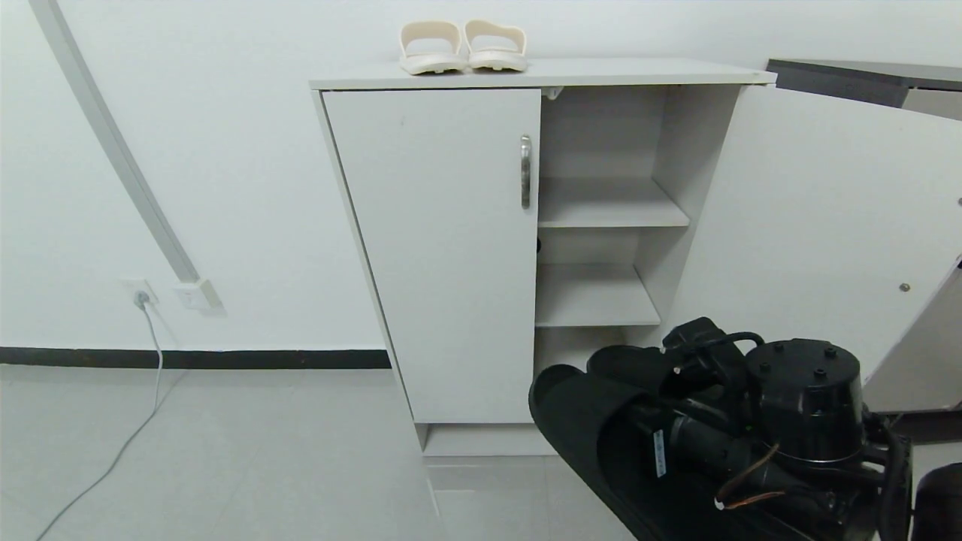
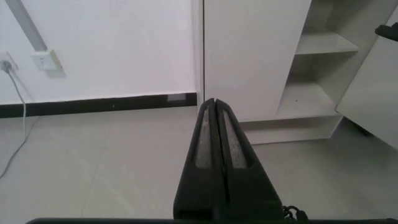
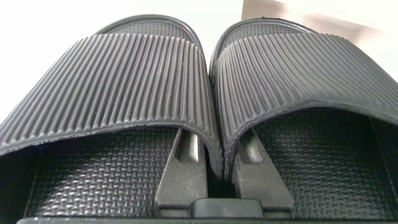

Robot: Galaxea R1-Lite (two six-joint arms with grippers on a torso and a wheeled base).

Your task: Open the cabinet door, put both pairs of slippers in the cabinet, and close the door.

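Black slippers [image 1: 590,421] before open cabinet [image 1: 428,255]; cream pair [image 1: 462,49] on top; wall socket [image 1: 140,294] nearby.

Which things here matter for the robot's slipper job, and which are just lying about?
For the job: black slippers, held by the right gripper; cream slippers on top of the cabinet; its open right door; its shelves.
Just there: wall socket; grey cable; slanted wall trunking.

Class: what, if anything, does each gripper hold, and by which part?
The right gripper holds the pair of black ribbed rubber slippers, pinching their adjoining inner edges, one finger under each strap. The left gripper is shut, holding nothing.
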